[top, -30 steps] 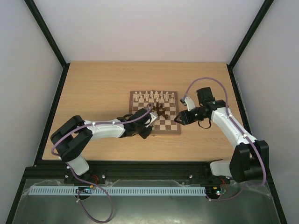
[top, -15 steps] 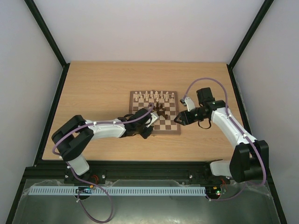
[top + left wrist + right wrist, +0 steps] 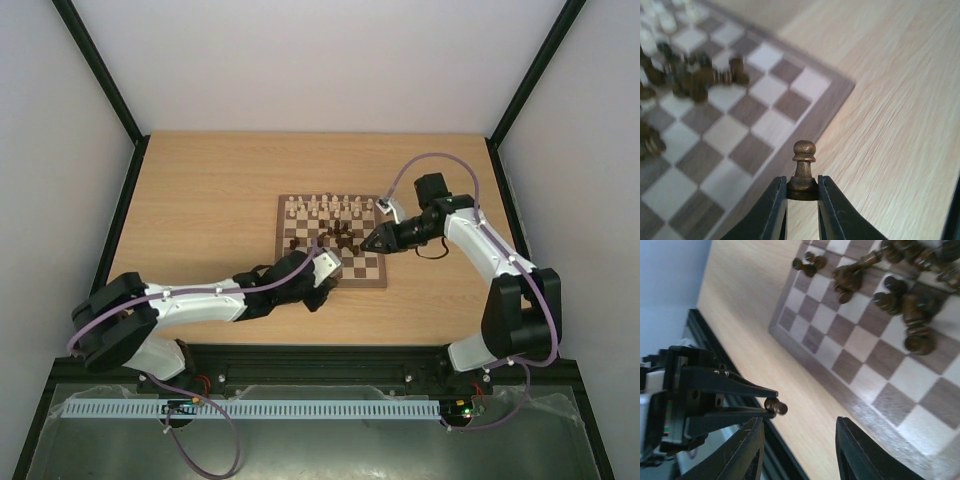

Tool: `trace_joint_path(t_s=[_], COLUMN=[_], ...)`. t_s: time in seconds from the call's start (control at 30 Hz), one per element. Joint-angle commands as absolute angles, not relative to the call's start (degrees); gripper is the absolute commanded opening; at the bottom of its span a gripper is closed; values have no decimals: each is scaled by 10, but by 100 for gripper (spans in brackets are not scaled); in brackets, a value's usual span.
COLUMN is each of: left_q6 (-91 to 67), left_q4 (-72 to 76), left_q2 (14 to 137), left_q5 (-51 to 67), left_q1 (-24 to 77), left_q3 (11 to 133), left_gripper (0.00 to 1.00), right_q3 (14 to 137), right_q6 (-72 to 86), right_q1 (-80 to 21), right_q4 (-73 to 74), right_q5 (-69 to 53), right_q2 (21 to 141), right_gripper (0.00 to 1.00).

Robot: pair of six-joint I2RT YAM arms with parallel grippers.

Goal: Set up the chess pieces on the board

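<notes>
Left hand point(image 3: 802, 186): closed on the base of a dark pawn point(image 3: 804, 159), which stands upright with its head clear above the fingertips.
Pawn's place: held over the bare surface point(image 3: 900, 100), just outside the board point(image 3: 839, 95) rim. The board lies ahead and to the left of this hand.
Right hand point(image 3: 800, 421): open, with nothing between its fingers. It hangs over the board's edge, facing my left hand.
Risk, grip: I hold only the narrow base, so I judge the pawn could tilt or slip out if I swing quickly.
Risk, dark heap point(image 3: 695, 80): it sits ahead-left of my left hand, so a low pass could scatter pieces or roll them off the board.
Risk, arms: both hands work near the same side of the board, and I could clip one with the other.
Left wrist view alone: shows the exact grip and that the pawn is upright.
Right wrist view alone: shows my left hand side-on, and several dark pieces lying toppled.
Top view alone: shows the pale pieces point(image 3: 330, 207) ranked at the far side. The grip is too small to read there.
</notes>
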State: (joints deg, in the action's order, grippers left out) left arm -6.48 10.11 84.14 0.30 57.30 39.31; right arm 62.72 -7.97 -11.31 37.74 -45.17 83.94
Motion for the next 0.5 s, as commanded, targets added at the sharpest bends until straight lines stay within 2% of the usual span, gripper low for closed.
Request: trace_joint_path(t_s=[0.0,0.23,0.47], left_q6=[-83,-82,-83], left_q4=[205,220,235], left_q2=[807,802,802], left_q5=[-21,-32,-28], left_q1=[592,606,613], left_q3=[387,401,406], left_gripper=[12,12,12], right_q3=[614,587,574], right_q6=[-77,-96,-85], right_q1=[-113,-139,-155], right_q4=[432,438,421], right_q5=[-566,-606,-608], right_q2=[856,861,858], right_gripper=[42,37,38])
